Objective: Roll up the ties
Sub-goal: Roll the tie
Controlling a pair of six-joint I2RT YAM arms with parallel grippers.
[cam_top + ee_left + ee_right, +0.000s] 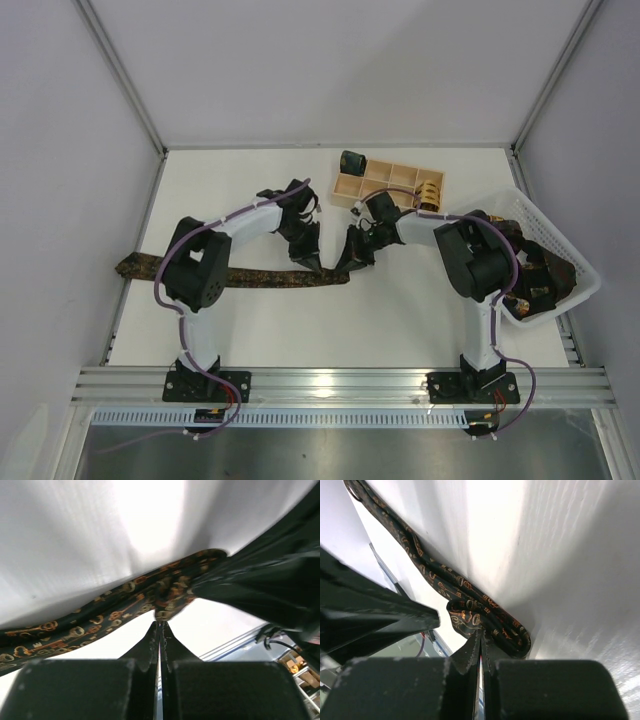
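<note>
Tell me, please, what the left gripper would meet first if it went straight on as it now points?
Probably the tie, whose bunched end lies right ahead of the left gripper; its closed tips may be touching it.

free: table [340,330] front | obstacles: tray [340,190], basket [590,275] | around tie [260,277] seemingly crowded

text: none readable | tie [100,622] print: key-like motifs only (no letters made out)

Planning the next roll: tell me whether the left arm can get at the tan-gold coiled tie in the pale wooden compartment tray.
Probably not directly: the right arm has its wrist lying between the left gripper and the tan-gold coiled tie in the pale wooden tray.
</note>
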